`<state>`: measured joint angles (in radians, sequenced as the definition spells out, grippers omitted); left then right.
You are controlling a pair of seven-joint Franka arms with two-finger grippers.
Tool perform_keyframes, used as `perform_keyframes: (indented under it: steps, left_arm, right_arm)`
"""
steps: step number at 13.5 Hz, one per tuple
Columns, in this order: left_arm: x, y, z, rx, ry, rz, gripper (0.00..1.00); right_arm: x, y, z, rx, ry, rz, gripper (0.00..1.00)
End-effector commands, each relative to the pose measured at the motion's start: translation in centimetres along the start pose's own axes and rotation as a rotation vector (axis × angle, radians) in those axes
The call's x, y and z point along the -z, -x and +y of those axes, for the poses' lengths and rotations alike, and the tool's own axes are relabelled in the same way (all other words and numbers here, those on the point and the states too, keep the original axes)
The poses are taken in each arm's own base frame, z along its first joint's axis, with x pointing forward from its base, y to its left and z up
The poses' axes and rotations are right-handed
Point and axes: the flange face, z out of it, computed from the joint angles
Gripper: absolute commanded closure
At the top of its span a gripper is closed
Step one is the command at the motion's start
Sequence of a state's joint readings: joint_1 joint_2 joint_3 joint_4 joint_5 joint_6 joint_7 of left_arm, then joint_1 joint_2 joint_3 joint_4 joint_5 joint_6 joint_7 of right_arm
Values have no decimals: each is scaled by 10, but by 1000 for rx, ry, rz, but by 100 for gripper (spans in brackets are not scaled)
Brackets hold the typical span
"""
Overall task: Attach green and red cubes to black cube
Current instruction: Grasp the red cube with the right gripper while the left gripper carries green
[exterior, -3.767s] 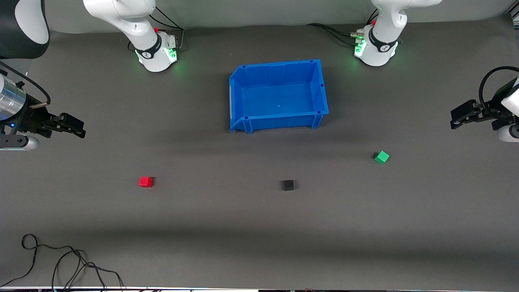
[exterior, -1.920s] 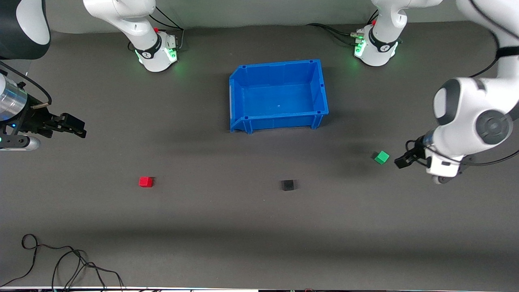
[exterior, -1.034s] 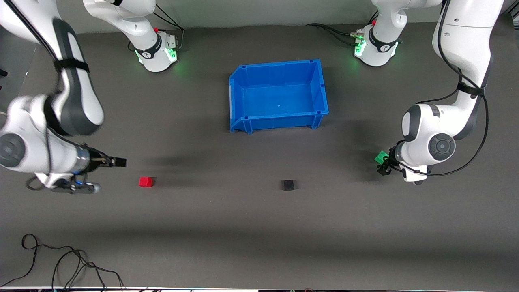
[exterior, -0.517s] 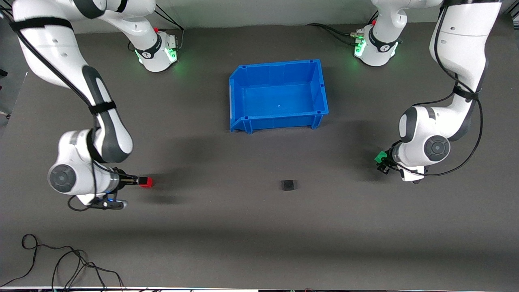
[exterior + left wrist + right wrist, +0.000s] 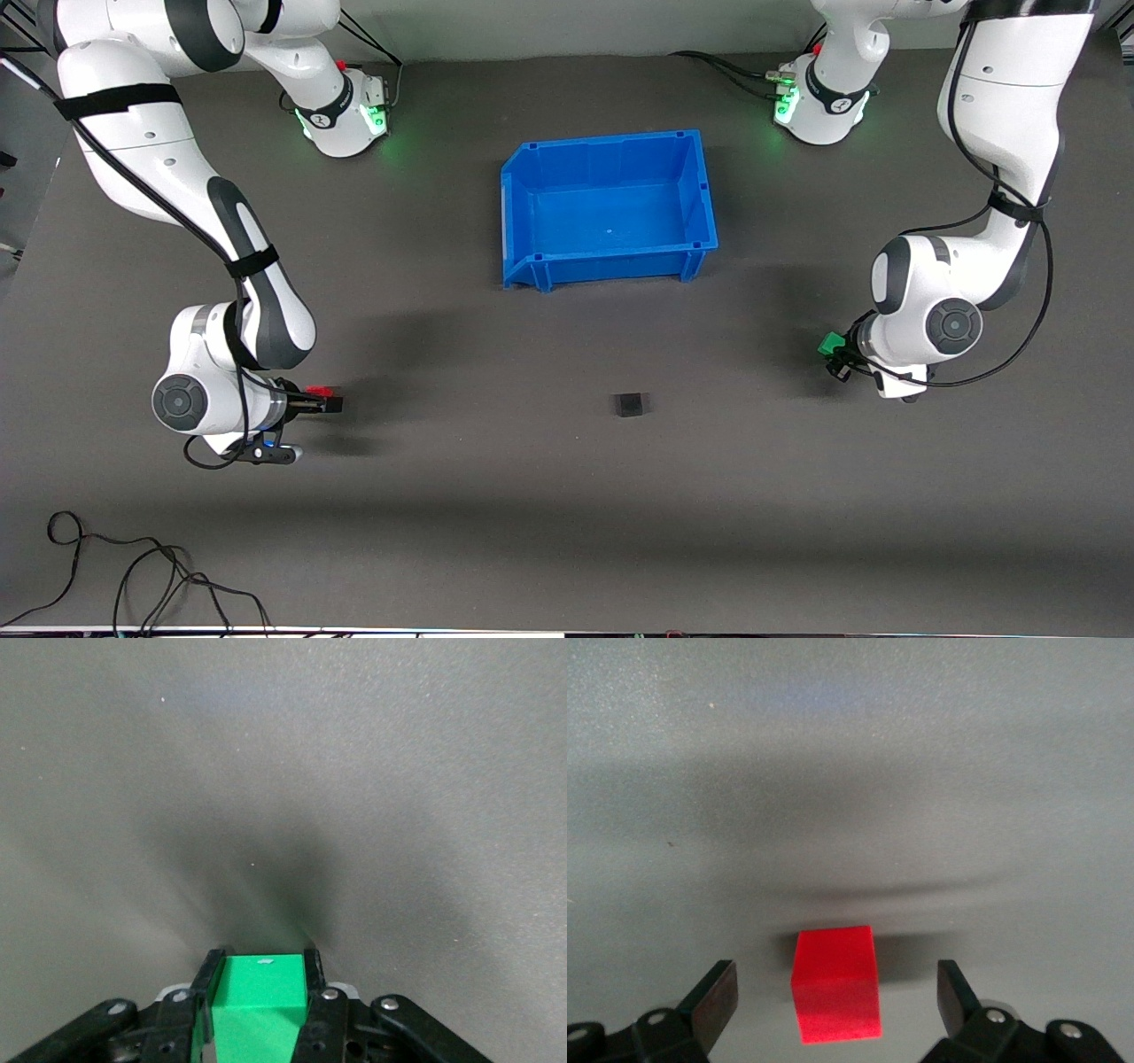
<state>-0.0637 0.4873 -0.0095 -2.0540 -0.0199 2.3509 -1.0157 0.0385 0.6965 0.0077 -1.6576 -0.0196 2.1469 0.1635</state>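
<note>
The green cube [image 5: 830, 342] is toward the left arm's end of the table, and my left gripper [image 5: 840, 359] is shut on it. In the left wrist view both fingers press the sides of the green cube [image 5: 260, 997]. The red cube [image 5: 319, 391] sits on the mat toward the right arm's end. My right gripper [image 5: 324, 400] is low around it and open. In the right wrist view the red cube [image 5: 834, 983] lies between the spread fingers [image 5: 716, 994] with a gap on each side. The black cube [image 5: 629, 404] sits alone on the mat between the two.
A blue bin [image 5: 611, 266] stands empty mid-table, farther from the front camera than the cubes. Loose black cables [image 5: 133, 576] lie at the front corner at the right arm's end. Grey mat surrounds the black cube.
Both arms swung in from the table ends and came down. The left gripper reached the green cube and closed on it. The right gripper moved over the red cube, fingers now either side.
</note>
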Motion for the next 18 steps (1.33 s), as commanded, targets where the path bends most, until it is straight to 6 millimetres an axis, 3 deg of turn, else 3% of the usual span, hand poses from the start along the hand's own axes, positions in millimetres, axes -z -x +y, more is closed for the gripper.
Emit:
perform_keyframes:
  steps: [1,6,8,11,12,14,18]
  left_arm:
    - [42,-5,9,28,-12,-15,100]
    - [118,-4,52,242,28,-25,100]
    - [135,4,86,387,93,-65,100]
    - [121,35,144,605,106,-60,100]
    - [113,54,160,643,104,-57,100]
    - [100,88,177,646,101,-53,100]
    - [71,140,198,667,93,-43,100]
  right_arm:
    - [-5,-6,-6,-28,-28,16,0]
    - [-12,-7,-7,-28,-28,16,1]
    - [-12,-8,-6,-28,-29,25,15]
    - [-12,-9,-6,-28,-30,29,33]
    - [-12,-9,-6,-28,-31,32,36]
    - [-12,-9,-6,-30,-31,32,50]
    - [-11,-9,-6,-33,-31,32,97]
